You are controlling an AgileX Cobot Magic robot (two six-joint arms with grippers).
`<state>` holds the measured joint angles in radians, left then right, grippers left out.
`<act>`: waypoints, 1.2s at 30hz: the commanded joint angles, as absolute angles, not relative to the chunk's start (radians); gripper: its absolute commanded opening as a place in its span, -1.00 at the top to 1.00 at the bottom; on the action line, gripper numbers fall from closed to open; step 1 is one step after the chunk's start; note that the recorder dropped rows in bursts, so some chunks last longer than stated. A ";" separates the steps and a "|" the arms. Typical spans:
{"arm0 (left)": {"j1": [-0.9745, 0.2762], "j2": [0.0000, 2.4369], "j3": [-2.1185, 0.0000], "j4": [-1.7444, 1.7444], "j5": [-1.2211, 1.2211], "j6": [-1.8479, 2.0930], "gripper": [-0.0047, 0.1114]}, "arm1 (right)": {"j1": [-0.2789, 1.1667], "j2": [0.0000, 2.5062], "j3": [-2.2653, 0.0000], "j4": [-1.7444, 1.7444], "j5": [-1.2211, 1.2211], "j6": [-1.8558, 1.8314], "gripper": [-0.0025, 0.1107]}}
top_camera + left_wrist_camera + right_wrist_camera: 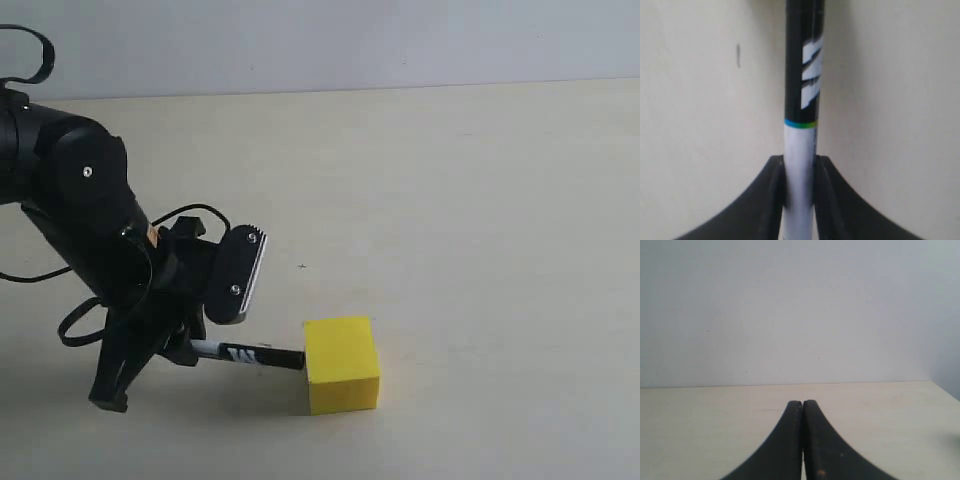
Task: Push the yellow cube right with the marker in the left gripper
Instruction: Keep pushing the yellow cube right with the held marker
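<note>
One marker, one cube, two pincers. Only the exterior view showed you the yellow cube (342, 365). It sat on the table (480, 200) out beyond the left pincer (187, 346), at the far end of the marker (245, 355). The marker lay nearly level, and its black end reached the cube face nearest the pincer, apparently touching it.

The left wrist view gave you the grip that the exterior view partly hid. The left pincer (799, 200) was drawn in narrow, both jaws pressed against the marker's (801, 100) white barrel. Past the jaws came a thin coloured band, then the black half with white lettering, pointing straight away from the pincer.

The right pincer (802, 412) appeared in its own wrist view alone. Its jaws were pressed together with nothing between them, above bare table (880, 410) and facing a pale wall (800, 305).
</note>
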<state>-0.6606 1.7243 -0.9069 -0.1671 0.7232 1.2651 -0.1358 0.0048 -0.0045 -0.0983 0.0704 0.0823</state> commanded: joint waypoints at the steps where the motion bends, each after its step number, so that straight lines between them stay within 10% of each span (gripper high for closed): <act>1: -0.627 1.722 -0.946 -0.158 0.740 1.183 0.92 | -0.133 0.000 0.000 -0.100 0.065 0.082 0.96; 36: -0.664 1.722 -0.894 -0.096 0.778 0.954 0.92 | -0.133 0.000 0.000 -0.097 0.065 0.081 0.96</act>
<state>-0.6307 1.7243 -0.8958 -0.1116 0.8117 1.0094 -0.1358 0.0048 -0.0045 -0.0983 0.0704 0.0823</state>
